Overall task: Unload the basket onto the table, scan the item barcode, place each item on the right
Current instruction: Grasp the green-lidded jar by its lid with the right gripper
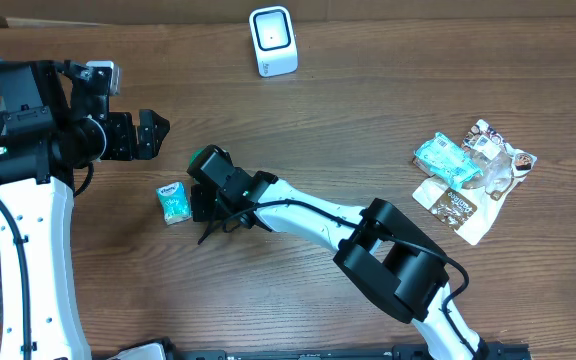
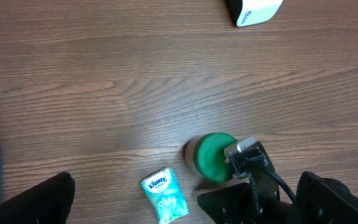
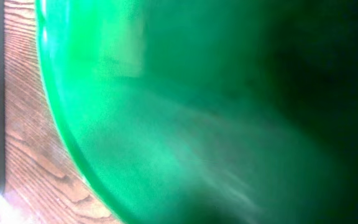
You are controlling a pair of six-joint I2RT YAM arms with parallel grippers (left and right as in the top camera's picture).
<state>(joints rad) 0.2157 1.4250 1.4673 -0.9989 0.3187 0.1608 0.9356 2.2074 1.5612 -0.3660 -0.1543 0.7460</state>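
The round, glossy green-lidded tub (image 1: 206,157) (smooth plastic) sits beside the right tool's shut jaws; the left tool (image 1: 158,128), farther left, has its jaws apart.

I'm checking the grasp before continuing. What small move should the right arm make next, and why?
Probably open the jaws next to the green-lidded tub: the right gripper looks to have its jaws shut beside it, not on it, and the white scanner stands well away across the table.

Left arm (image 1: 40,250) and right arm (image 1: 308,215) show white links, black joints, cables.
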